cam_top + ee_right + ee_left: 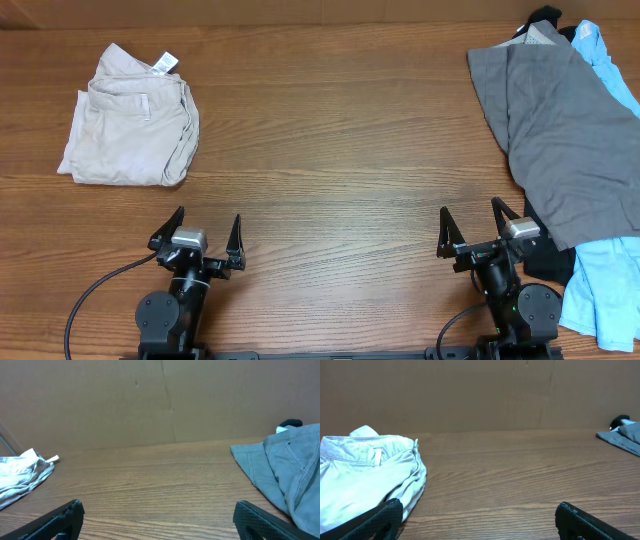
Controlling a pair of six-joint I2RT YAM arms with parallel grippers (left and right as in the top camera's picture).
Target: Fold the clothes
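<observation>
The beige shorts (pixel 130 120) lie folded in a compact bundle at the far left of the table, a small white tag (pixel 166 63) at their top edge. They also show in the left wrist view (pixel 365 475) and, small, in the right wrist view (pixel 22 474). My left gripper (pixel 196 236) is open and empty near the front edge, well short of the shorts. My right gripper (pixel 476 228) is open and empty at the front right, beside the grey garment.
A large grey garment (pixel 565 130) lies spread at the right, over a light blue garment (pixel 600 290) and something black (pixel 548 262). It also shows in the right wrist view (pixel 290 470). Bare wooden table (pixel 340 150) lies between the piles.
</observation>
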